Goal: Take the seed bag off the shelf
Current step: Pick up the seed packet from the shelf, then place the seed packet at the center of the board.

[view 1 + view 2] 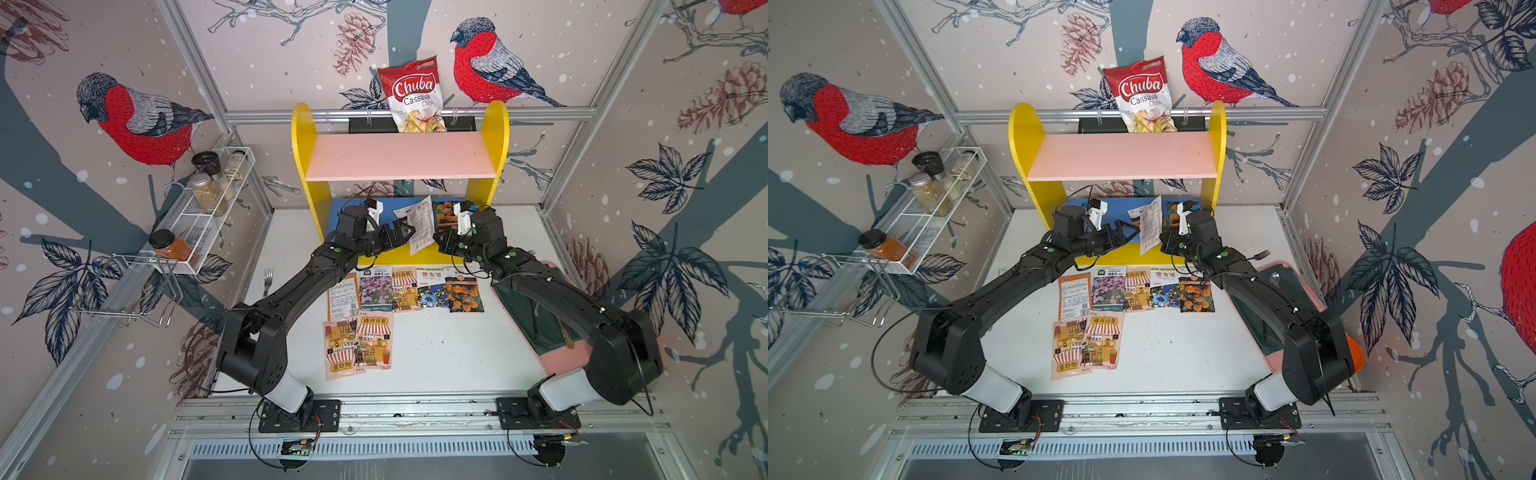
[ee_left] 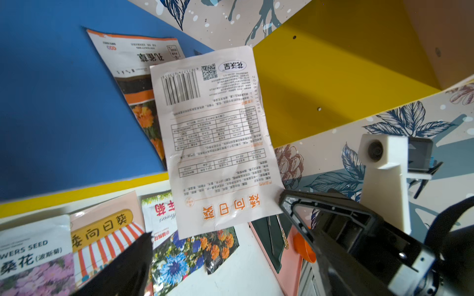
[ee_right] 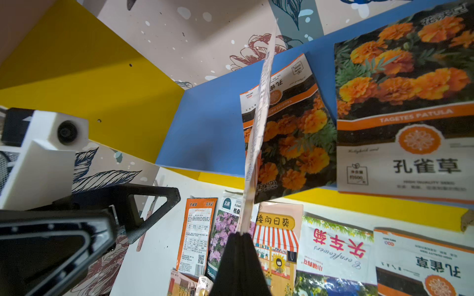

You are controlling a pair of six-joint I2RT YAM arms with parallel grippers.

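Note:
My right gripper (image 1: 437, 243) (image 3: 239, 237) is shut on the lower edge of a seed bag (image 1: 420, 227) (image 2: 215, 141). The bag's white printed back with a barcode faces the left arm. It hangs upright over the front of the shelf's (image 1: 302, 166) blue lower board (image 1: 345, 210). My left gripper (image 1: 402, 235) (image 2: 230, 271) stands open just left of the bag, not touching it. Two marigold seed bags (image 3: 289, 133) (image 3: 410, 102) lie flat on the blue board behind it. The pink upper board (image 1: 399, 158) is bare.
Several seed bags (image 1: 374, 291) lie on the white table in front of the shelf. A chips bag (image 1: 411, 95) hangs behind the shelf. A wire rack with spice jars (image 1: 212, 195) is on the left wall. A fork (image 1: 268, 279) lies at the left and a pink tray (image 1: 557, 357) at the right.

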